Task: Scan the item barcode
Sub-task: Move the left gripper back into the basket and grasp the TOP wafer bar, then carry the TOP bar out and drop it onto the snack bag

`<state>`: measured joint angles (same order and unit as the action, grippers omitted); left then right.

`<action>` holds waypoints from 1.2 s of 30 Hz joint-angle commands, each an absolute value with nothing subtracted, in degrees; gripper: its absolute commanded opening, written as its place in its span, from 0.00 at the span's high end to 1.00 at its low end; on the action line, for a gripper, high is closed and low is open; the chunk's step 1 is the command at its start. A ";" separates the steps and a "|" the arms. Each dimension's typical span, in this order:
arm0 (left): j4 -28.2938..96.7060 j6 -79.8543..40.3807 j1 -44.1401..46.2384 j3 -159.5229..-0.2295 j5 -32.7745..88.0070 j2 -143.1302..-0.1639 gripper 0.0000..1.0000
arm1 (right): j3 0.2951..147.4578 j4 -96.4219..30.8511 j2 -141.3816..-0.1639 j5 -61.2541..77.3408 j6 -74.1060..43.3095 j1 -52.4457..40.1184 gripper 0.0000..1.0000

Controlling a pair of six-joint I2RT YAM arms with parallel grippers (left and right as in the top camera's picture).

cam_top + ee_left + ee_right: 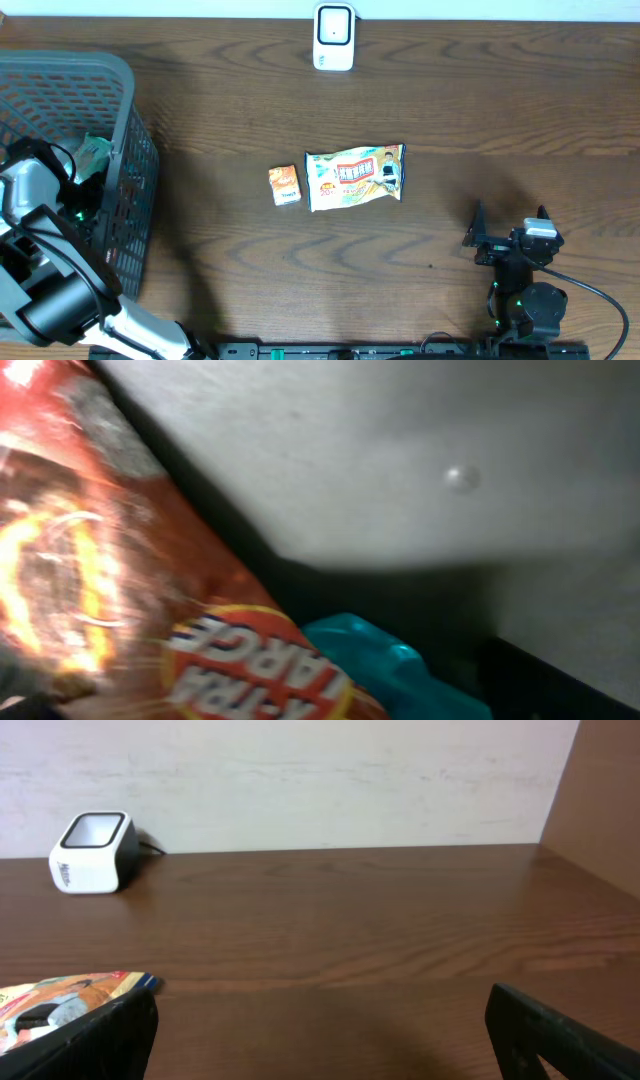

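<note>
The white barcode scanner (334,37) stands at the table's far edge and also shows as the scanner (93,852) in the right wrist view. A colourful snack bag (355,176) and a small orange box (285,186) lie mid-table. My left gripper (88,188) reaches down into the grey basket (120,90); its fingers are hidden. The left wrist view shows, blurred and close, an orange-red bag (150,610) printed "X-TRA LARGE" and a teal item (390,670). My right gripper (510,235) stands open above the table at the near right, holding nothing.
A green-and-white packet (95,150) sits in the basket beside the left arm. The snack bag's corner (60,1000) shows beside the right gripper's left finger (110,1040). Bare brown table lies between the right gripper and the scanner.
</note>
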<state>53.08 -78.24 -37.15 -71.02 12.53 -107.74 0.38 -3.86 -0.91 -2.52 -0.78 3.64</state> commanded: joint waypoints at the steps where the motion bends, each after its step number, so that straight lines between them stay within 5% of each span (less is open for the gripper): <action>1: 54.13 -77.62 -36.58 -68.47 14.76 -114.26 0.25 | 0.32 -4.10 -0.75 -2.63 -0.14 4.03 0.01; 3: 53.82 -76.79 -36.58 -68.47 14.31 -114.93 0.51 | 0.32 -4.10 -0.75 -2.63 -0.16 4.03 0.01; 9: 53.28 -76.14 -36.86 -68.51 11.99 -114.56 0.92 | 0.32 -4.10 -0.75 -2.63 -0.16 4.03 0.01; 36: 53.08 -66.43 -43.44 -70.39 12.84 -86.76 0.92 | 0.32 -4.10 -0.75 -2.63 -0.16 4.03 0.01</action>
<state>52.73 -67.35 -43.20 -70.08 13.21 -89.97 0.38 -3.88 -0.91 -2.52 -0.78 3.64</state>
